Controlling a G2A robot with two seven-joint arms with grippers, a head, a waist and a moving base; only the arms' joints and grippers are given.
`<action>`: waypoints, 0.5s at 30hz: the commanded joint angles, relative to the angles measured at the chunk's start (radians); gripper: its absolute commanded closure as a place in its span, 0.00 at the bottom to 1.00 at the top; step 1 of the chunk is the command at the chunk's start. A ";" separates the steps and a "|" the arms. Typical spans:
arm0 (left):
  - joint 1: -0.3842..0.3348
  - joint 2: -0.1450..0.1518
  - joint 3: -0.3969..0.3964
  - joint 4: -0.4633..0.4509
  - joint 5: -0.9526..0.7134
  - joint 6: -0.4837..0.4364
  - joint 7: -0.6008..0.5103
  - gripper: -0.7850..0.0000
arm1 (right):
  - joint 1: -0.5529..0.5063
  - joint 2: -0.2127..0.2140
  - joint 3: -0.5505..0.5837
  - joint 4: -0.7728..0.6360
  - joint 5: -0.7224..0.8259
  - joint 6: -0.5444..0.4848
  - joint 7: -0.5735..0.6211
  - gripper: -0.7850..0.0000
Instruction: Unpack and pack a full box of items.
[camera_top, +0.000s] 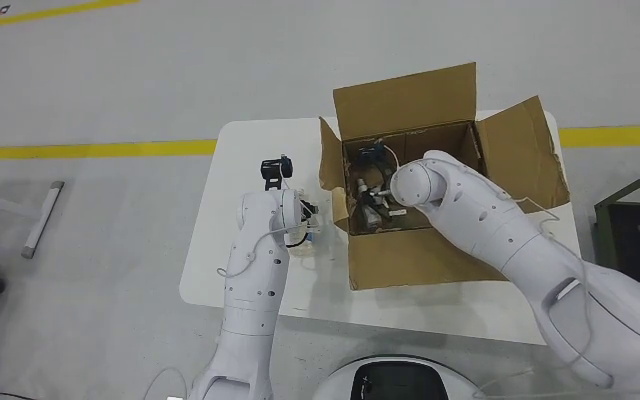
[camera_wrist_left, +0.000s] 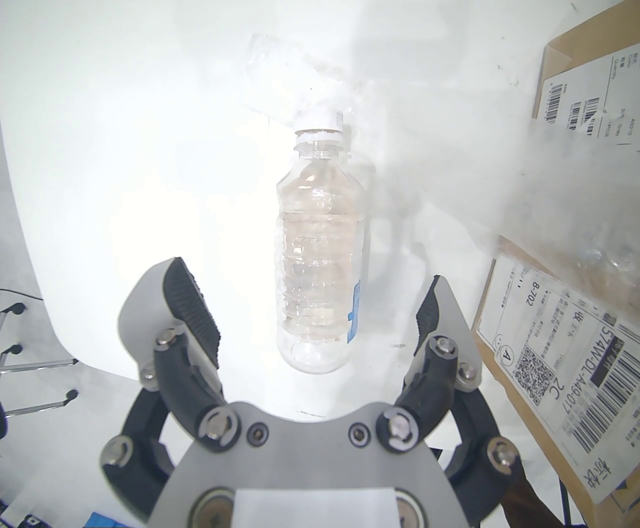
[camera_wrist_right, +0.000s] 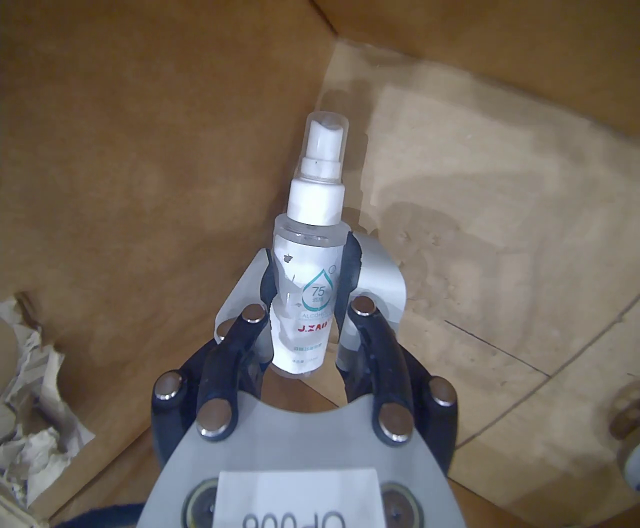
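Closest in, left hand (camera_wrist_left: 306, 272): spread wide, gripping nothing, rubber pads standing clear on either side of a clear water bottle (camera_wrist_left: 320, 240). Bottle lying flat on the white surface (camera_top: 245, 160), base toward the hand, white cap pointing away. Just beside one finger, the labelled outer wall of the cardboard box (camera_top: 400, 262), with little room on that side and bare surface on the other out to its curved edge.

Right hand (camera_wrist_right: 311, 260): down inside the box, closed narrowly around a small spray bottle (camera_wrist_right: 316, 200), clamped at the labelled body, with white pump and clear cap sticking out past the fingertips. Below it, bare box floor near a corner where two walls meet. Crumpled paper (camera_wrist_right: 30, 440) against one wall, well apart.

From above: box in the right half of the frame, flaps folded outward. Left arm at centre, just beside the box's left flap. Open surface at upper left, rounded edge, then grey floor with a yellow line (camera_top: 100, 150).
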 joint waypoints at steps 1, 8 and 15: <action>0.000 0.000 0.000 0.000 0.000 0.000 0.000 0.00 | -0.013 0.016 0.029 -0.032 -0.007 -0.001 0.002 1.00; 0.000 0.000 0.000 0.000 0.000 0.000 0.000 0.00 | -0.101 0.097 0.180 -0.226 -0.041 -0.002 0.030 1.00; 0.000 0.000 0.000 0.000 0.000 0.000 0.000 0.00 | -0.289 0.192 0.420 -0.543 -0.060 -0.010 0.063 1.00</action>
